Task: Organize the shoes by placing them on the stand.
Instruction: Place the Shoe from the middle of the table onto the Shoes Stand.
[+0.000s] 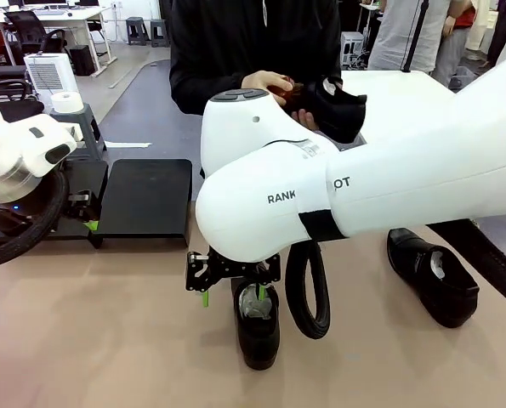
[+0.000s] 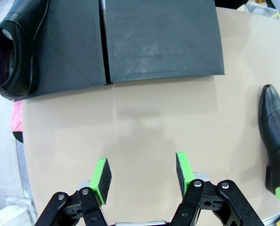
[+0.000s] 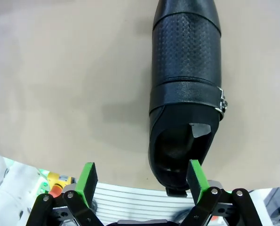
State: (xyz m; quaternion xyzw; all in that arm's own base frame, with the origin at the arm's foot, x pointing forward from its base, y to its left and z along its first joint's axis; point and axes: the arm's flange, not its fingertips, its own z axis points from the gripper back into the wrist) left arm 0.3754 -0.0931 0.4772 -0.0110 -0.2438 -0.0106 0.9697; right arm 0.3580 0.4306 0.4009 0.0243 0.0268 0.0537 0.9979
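Since the right gripper [image 3: 140, 172] stands wide apart and empty, one pad [image 3: 195, 176] at the heel rim of the buckled shoe [image 3: 187, 89], closing there may pinch only the rim and tip the shoe over. The left gripper [image 2: 142, 172] hangs apart, empty, near the stand [image 2: 163, 42], which bears another shoe [image 2: 17, 47].

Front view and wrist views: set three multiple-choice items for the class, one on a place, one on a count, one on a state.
1. The shoe below the right tool lies: A on the floor; B on the table; C in a hand.
2. Shoes on the table in the front view: A one; B two; C four.
3. The left tool is: A open and empty; B shut on a shoe; C shut on a brush.
Key: B, tan tabletop lies under it; B, a second shoe lies at the right; A, its jaws stand apart with nothing between.
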